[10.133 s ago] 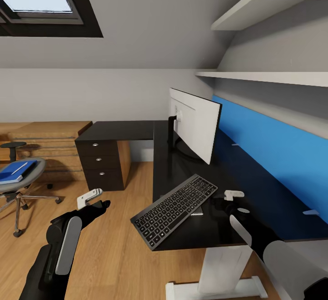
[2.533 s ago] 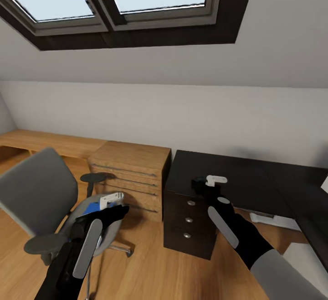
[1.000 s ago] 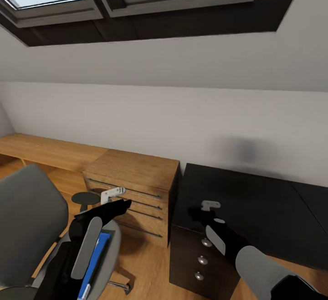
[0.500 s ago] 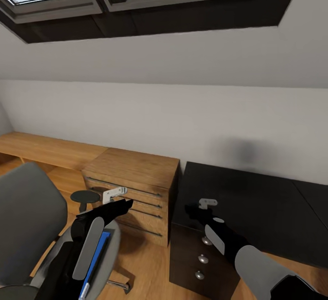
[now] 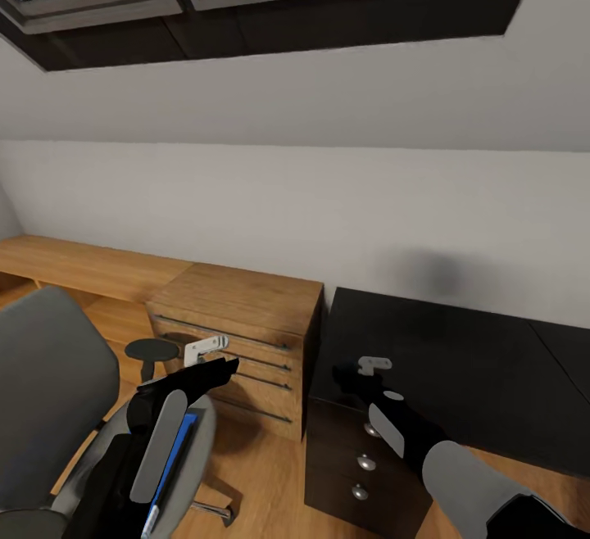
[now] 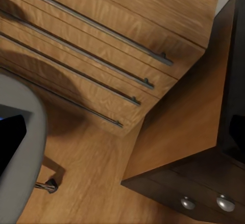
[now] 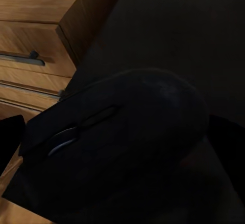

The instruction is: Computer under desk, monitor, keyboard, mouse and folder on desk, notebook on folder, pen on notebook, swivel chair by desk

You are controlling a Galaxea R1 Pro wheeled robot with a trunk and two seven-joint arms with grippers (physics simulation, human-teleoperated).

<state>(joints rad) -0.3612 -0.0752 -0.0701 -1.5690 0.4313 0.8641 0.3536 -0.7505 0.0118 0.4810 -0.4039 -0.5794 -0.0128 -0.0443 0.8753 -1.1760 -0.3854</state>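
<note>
Black mouse (image 7: 122, 137) gripped in the right gripper (image 5: 366, 375) hovers above the dark desk (image 5: 459, 367) (left gripper's (image 5: 206, 352) opening cannot be judged), a carry that next calls for placement beside the keyboard.

One grey swivel chair with a padded seat and back (image 5: 49, 375) is counted, and one flat blue folder (image 5: 176, 449) lies on its seat beneath the left arm. One black computer mouse with a scroll wheel (image 7: 117, 147) sits between the right jaws. There is one light wooden drawer chest (image 5: 246, 334) with four long metal bar handles, ahead of the left jaws. One black desk drawer unit (image 5: 360, 457) shows three round silver knobs. Two skylight panes are overhead.
</note>
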